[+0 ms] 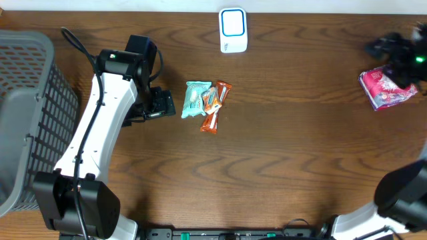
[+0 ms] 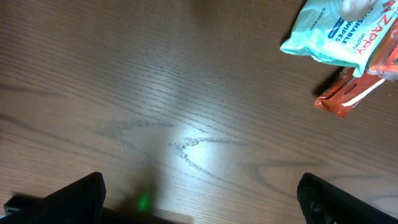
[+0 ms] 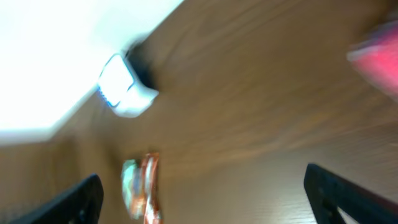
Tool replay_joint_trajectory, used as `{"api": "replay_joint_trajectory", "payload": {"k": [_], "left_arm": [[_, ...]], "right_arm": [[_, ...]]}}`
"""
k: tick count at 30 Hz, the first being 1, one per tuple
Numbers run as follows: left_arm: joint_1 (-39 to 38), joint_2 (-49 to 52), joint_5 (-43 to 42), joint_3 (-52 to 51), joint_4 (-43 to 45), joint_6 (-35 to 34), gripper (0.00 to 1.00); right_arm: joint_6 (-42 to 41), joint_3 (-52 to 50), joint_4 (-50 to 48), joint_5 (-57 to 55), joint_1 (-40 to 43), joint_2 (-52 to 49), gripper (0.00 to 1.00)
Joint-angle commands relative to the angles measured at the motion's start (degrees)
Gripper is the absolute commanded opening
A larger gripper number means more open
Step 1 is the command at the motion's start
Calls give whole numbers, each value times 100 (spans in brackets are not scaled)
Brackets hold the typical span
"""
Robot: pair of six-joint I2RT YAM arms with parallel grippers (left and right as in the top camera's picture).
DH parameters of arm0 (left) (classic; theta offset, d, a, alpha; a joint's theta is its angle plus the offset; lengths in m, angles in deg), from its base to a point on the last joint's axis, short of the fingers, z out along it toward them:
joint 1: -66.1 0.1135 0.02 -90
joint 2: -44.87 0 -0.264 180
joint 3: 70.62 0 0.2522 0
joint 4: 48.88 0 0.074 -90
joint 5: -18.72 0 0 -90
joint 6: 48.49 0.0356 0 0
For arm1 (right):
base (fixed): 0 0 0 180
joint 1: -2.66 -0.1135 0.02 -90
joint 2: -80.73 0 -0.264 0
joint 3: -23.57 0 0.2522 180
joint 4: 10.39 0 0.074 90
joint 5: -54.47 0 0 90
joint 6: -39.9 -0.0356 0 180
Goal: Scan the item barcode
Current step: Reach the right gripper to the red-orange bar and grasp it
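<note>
The left fingers stand wide apart over bare table, grasping nothing. A teal wipes pack and orange snack bars lie ahead of them, off to one side. The right fingers are likewise spread and empty, with the pink packet on the table near them and the white scanner well apart.

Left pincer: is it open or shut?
Open. On the left pincer, the fingers stand far apart in its wrist view, only bare table between them.
</note>
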Motion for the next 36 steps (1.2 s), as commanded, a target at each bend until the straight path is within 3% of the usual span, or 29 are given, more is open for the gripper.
{"api": "replay_joint_trajectory", "payload": {"k": [1,8,13,17,22,27,36], "left_arm": [[13,37,94,-7,-20,-11,98],[13,37,94,-7,-20,-9,98],[13,37,94,-7,-20,-9,98],[13,37,94,-7,-20,-9,98],[13,37,94,-7,-20,-11,98],[13,37,94,-7,-20,-9,98],[13,37,94,-7,-20,-9,98]], "right_arm": [[776,-4,437,409,-831,98,99],[688,-269,568,-109,-2647,-271,95],[-131,-568,-348,-227,-3727,-717,62],[-1211,-568,-988,-511,-4288,-1185,55],[-1770,-568,-1641,-511,-4756,-1716,47],[-1884,-568,-2031,-481,-5073,-2247,41],[-1005,-527,-2162,514,-5353,-2479,34]]}}
